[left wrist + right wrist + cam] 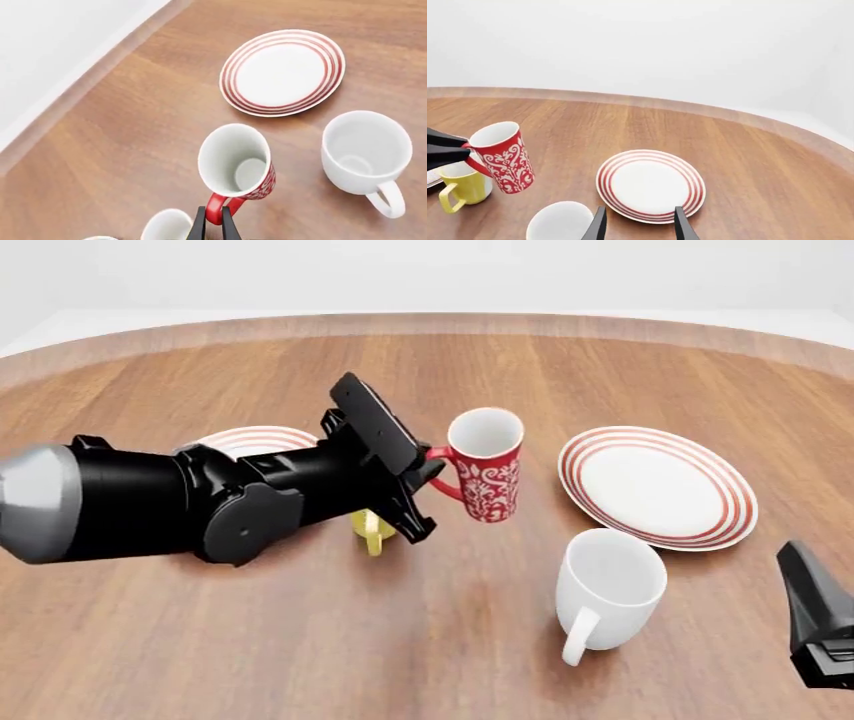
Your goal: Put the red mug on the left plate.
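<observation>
Glossy ceramic red mug (pixel 483 464), smooth wood-grain table (pixel 400 640), matt black plastic left hand (pixel 424 468)

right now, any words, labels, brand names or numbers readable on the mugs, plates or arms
None: no text shows in any view.
The red mug bears only a white floral pattern, no lettering.
The right plate has plain red rings.
The white mug, yellow mug and left gripper are unmarked.
</observation>
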`<state>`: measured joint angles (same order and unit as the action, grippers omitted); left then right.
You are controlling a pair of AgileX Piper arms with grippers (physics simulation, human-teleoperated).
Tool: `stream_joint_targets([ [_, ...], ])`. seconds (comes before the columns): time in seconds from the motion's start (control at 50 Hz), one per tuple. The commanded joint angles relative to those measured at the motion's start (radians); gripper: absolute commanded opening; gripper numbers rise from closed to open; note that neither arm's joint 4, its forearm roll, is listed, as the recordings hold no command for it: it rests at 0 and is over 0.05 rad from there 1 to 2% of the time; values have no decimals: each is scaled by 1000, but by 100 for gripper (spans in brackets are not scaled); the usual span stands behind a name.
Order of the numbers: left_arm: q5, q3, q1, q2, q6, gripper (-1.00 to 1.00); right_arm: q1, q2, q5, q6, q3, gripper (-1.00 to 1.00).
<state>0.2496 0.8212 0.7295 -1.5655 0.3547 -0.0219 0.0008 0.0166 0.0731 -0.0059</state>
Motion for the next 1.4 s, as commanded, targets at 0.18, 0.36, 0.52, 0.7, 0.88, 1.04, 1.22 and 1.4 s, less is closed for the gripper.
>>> stream_joint_targets([
  [0.18,8,-29,-46,67,3,-100,-2,0,1,0,-2,100],
  [0.36,12,-40,-93,96,3,-100,-4,0,1,0,-2,100],
  [0.52,14,-55,-128,122,0,-100,-4,0,7,-1,-9,100],
  [0.7,22,-80,-168,151,0,-100,-4,0,7,0,-9,100],
  [0.88,38,-114,-212,177,-2,-100,-4,0,7,0,-9,100],
  [1.04,59,-141,-268,188,1,-100,-4,0,8,0,-9,100],
  [1.22,78,-163,-323,195,3,-100,-4,0,7,-1,-9,100],
  [1.4,98,-173,-382,189,3,-100,-4,0,8,0,-9,100],
])
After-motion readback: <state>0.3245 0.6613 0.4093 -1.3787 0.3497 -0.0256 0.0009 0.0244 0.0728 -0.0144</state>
